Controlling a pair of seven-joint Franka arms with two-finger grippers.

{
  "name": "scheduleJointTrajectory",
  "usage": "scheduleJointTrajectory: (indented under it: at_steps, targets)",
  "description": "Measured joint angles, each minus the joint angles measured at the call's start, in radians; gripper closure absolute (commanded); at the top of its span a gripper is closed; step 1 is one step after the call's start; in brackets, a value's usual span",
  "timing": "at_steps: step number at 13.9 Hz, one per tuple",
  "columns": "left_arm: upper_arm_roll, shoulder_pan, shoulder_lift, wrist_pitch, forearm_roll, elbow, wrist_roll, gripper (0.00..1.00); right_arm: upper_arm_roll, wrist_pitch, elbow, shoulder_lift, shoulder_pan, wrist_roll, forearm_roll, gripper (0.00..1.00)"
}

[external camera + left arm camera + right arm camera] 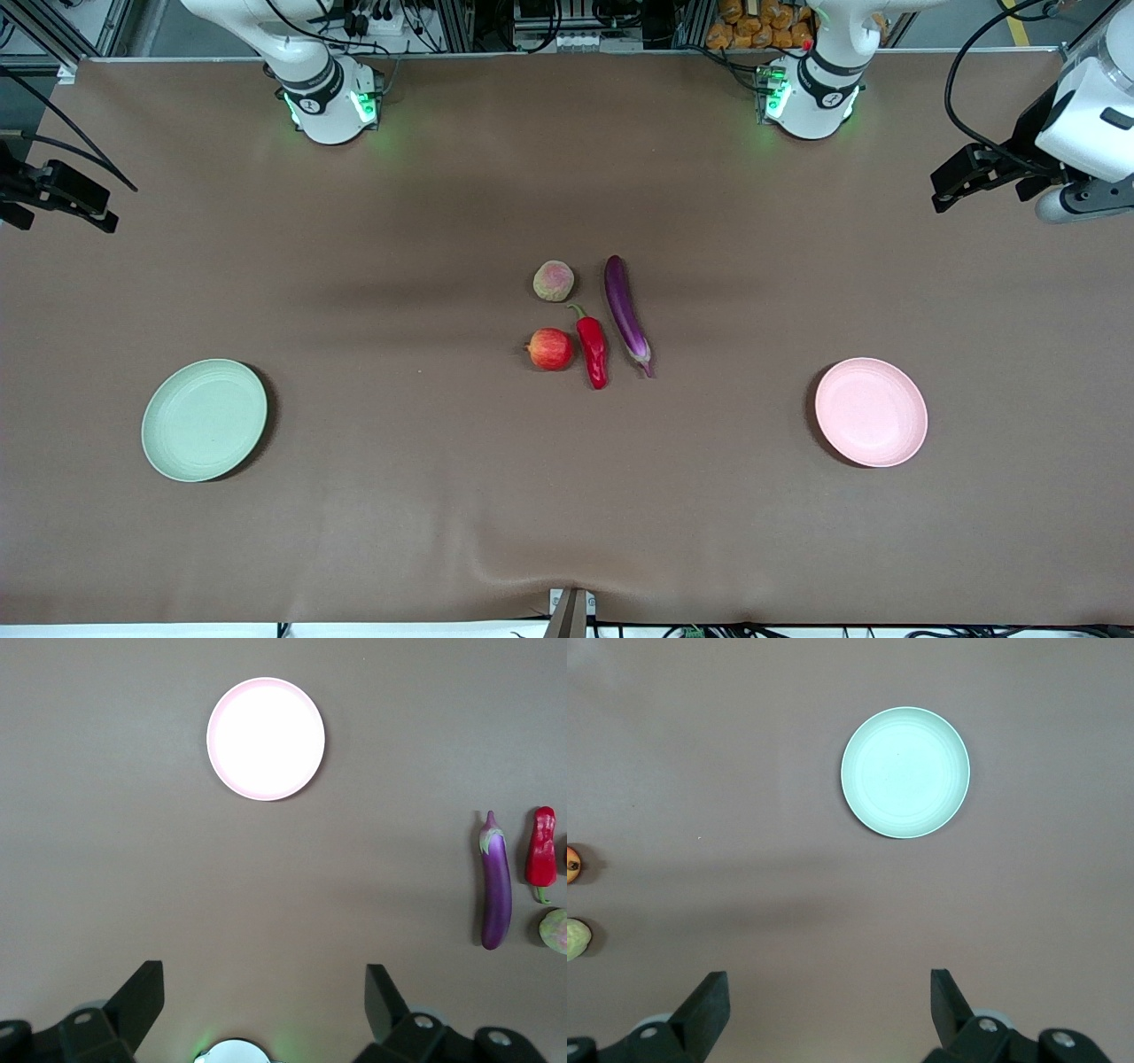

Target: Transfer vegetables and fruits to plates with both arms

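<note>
Nothing has yet been transferred: all four items lie clustered at the middle of the tabletop, and both plates are bare. The eggplant sits at the cluster's edge toward the left arm's end, its long axis running roughly from the robot bases toward the front camera, stem end nearer that camera. The chili pepper lies just beside it on a similar axis, then the apple and, farther from the camera, the pale green fruit, both toward the right arm's end. The pink plate lies well apart toward the left arm's end; the green plate lies likewise toward the right arm's end. The left pincer hangs spread wide and empty, high over the tabletop at its own end, and the right pincer does the same at the other end. Judgement: the vegetables lie closer to the left arm and the fruits to the right arm, so each arm must travel inward to the centre, and the left pincer's jaws should close across the eggplant's narrow width.
</note>
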Motion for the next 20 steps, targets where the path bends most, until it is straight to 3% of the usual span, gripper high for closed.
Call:
scheduleJointTrajectory:
  at_steps: [10, 15, 20]
  targets:
    - [-0.028, -0.037, 0.036, 0.040, -0.009, -0.027, -0.040, 0.00, 0.000, 0.000, 0.000, 0.000, 0.000, 0.000, 0.000, 0.00]
    - [-0.080, -0.205, 0.218, 0.238, -0.012, -0.070, -0.444, 0.00, 0.000, 0.000, 0.000, 0.000, 0.000, 0.000, 0.000, 0.00]
    - [-0.085, -0.404, 0.373, 0.506, -0.011, -0.202, -0.845, 0.00, 0.000, 0.000, 0.000, 0.000, 0.000, 0.000, 0.000, 0.00]
